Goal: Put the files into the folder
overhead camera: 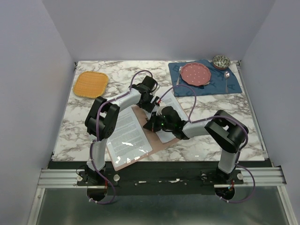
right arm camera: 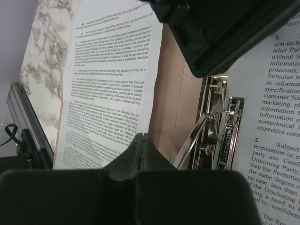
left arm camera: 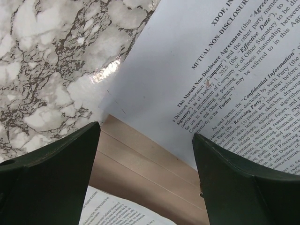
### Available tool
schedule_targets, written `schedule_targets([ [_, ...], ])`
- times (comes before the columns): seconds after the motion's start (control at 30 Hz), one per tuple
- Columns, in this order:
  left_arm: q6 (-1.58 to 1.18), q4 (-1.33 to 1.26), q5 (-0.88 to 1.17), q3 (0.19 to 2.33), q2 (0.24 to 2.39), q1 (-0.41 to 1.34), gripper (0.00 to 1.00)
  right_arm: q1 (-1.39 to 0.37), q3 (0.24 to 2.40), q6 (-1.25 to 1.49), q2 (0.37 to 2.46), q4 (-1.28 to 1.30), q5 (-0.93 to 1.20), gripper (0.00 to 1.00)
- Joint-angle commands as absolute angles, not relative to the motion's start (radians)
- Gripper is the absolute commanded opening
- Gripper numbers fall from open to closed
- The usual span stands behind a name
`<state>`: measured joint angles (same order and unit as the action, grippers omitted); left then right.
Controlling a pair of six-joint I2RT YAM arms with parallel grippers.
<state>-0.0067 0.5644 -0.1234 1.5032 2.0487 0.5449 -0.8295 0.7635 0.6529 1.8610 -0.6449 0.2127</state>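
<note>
The pinkish-brown folder (overhead camera: 157, 138) lies open at the table's middle. One printed sheet (overhead camera: 127, 133) lies on its left half, and a second sheet (overhead camera: 172, 102) lies on its right half, partly under the arms. My left gripper (overhead camera: 154, 106) is open and empty over the spine; in its wrist view (left arm camera: 146, 131) it frames the bare folder (left arm camera: 150, 164) between both sheets (left arm camera: 225, 70). My right gripper (overhead camera: 151, 123) is shut on nothing (right arm camera: 143, 137), next to the metal clip (right arm camera: 220, 133), whose lever stands raised. The left sheet (right arm camera: 112, 75) shows beside the folder's spine (right arm camera: 171, 108).
An orange woven mat (overhead camera: 91, 83) lies at the back left. A blue placemat (overhead camera: 213, 84) at the back right bears a pink plate (overhead camera: 195, 73), a fork (overhead camera: 178, 76) and a spoon (overhead camera: 227, 77). A patterned bowl (overhead camera: 221, 61) stands behind it. The metal rail (overhead camera: 159, 176) runs along the near edge.
</note>
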Motion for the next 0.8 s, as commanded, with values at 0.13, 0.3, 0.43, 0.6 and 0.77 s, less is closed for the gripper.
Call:
schedule_targets([
  [0.13, 0.029, 0.641, -0.138, 1.515, 2.023, 0.537, 0.93, -0.819, 0.899, 0.511, 1.723, -0.364, 0.141, 0.01],
  [0.3, 0.023, 0.672, -0.109, 1.577, 1.996, 0.537, 0.97, -0.818, 0.927, 0.454, 1.677, -0.23, 0.048, 0.13],
  [0.43, 0.015, 0.686, -0.092, 1.611, 1.974, 0.535, 0.98, -0.818, 0.904, 0.404, 1.652, -0.192, -0.047, 0.18],
  [0.6, 0.005, 0.696, -0.074, 1.624, 1.977, 0.537, 0.98, -0.818, 0.917, 0.371, 1.67, -0.15, -0.046, 0.13],
  [0.77, -0.038, 0.719, -0.057, 1.605, 1.957, 0.548, 0.99, -0.819, 0.933, 0.36, 1.693, -0.153, -0.018, 0.11],
])
